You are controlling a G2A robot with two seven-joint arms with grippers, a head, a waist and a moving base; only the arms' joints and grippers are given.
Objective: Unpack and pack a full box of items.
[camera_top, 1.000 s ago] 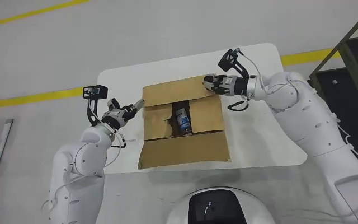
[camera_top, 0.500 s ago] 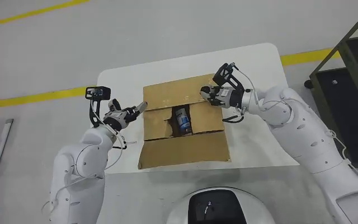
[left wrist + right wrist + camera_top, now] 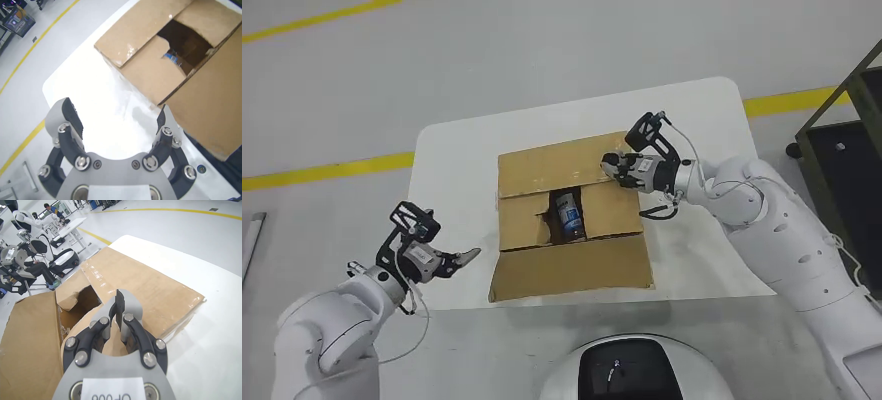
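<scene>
**Box on table, flaps partly shut; one arm on it, one arm off**

Table [image 3: 697,125]: white, rounded corners. The bare top is widest right of the box, with a fair strip on the left and a narrower strip on the far side. The near side has almost no margin.

Cardboard box [image 3: 542,165]: sits in the middle of the table, a little left of centre. Its near flap [image 3: 572,268] spreads out to the table's near edge. The left flap [image 3: 524,218], torn along its inner edge, and the right flap [image 3: 614,208] lie over the top with a dark gap between them.

Right gripper [image 3: 610,166]: at the box's far right corner, over the far end of the right flap. Its fingers [image 3: 119,306] are pressed nearly together with no cardboard between them.

Left gripper [image 3: 115,105]: hovers over the table's near left corner, near the corner of the near flap but apart from the cardboard. The jaws are spread wide and grasp nothing.

Blue can [image 3: 568,215]: lies down inside the box, seen through the gap between the left and right flaps.

Change: half a second ago the left gripper was at the box's left wall. It has since drawn back toward the near left corner, leaving the left strip of the table free. The right gripper, box and can keep their places.
</scene>
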